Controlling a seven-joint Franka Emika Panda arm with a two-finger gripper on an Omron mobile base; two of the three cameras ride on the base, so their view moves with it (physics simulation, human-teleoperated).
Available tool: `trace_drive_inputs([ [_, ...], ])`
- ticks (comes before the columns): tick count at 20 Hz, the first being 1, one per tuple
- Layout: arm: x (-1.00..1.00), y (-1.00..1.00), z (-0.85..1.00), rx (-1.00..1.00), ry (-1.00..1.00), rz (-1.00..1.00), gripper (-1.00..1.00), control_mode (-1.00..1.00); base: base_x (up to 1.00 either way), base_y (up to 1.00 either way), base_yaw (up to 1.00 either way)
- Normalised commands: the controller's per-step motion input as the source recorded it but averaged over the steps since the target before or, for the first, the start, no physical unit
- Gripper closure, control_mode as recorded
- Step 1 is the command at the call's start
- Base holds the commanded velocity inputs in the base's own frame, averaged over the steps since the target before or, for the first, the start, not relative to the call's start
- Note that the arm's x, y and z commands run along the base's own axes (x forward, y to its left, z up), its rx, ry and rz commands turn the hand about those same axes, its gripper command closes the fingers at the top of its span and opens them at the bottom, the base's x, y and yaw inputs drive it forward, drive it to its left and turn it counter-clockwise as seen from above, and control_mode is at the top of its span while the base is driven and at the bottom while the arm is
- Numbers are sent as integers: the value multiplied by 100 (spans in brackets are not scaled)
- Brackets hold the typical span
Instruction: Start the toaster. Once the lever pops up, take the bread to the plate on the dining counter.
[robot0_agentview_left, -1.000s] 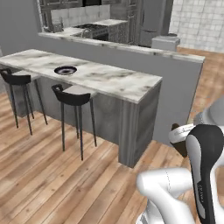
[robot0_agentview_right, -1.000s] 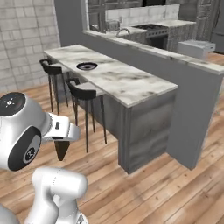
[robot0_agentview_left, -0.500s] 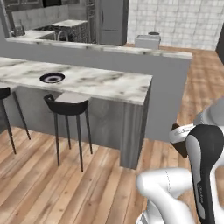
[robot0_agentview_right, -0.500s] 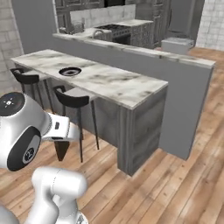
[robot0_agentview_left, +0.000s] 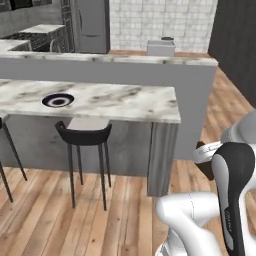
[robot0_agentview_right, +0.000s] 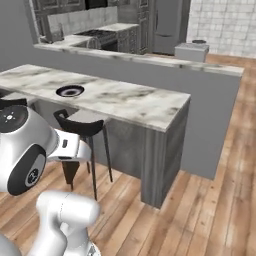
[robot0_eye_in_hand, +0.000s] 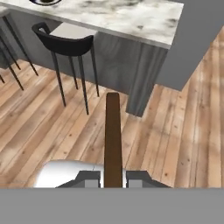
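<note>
My gripper (robot0_eye_in_hand: 113, 177) is shut on the bread (robot0_eye_in_hand: 113, 140), a thin brown slice seen edge-on, sticking out between the fingers (robot0_eye_in_hand: 89, 177). From the base views the bread (robot0_agentview_right: 70, 171) hangs below the hand at the arm's side, well short of the counter. The dining counter (robot0_agentview_left: 130, 100) (robot0_agentview_right: 130, 102) (robot0_eye_in_hand: 131, 17) is the long white marble slab ahead. On it, toward its left, lies the dark-rimmed plate (robot0_agentview_left: 58, 100) (robot0_agentview_right: 70, 91). A boxy gray appliance (robot0_agentview_left: 160, 47) stands far back; too small to tell whether it is the toaster.
A black stool with a pale seat (robot0_agentview_left: 85, 135) (robot0_eye_in_hand: 65, 41) stands tucked under the counter below the plate. A gray half wall (robot0_agentview_left: 195, 100) rises behind the counter's right end. Wooden floor lies open to the right of the counter's end.
The whole scene has shifted as the base moved: the counter's right end is now nearer and more central. The arm's pose and its hold on the bread look the same.
</note>
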Motion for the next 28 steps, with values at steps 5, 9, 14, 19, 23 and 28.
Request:
trace_drive_inputs([
  [5,0,0,0,0,0,0,100,100,15,85,-33],
  [9,0,0,0,0,0,0,100,100,15,87,-34],
  [14,0,0,0,0,0,0,100,100,23,92,-35],
  [19,0,0,0,0,0,0,100,100,10,90,-33],
  [23,0,0,0,0,0,0,100,100,13,88,-31],
  [28,0,0,0,0,0,0,100,100,17,86,-28],
])
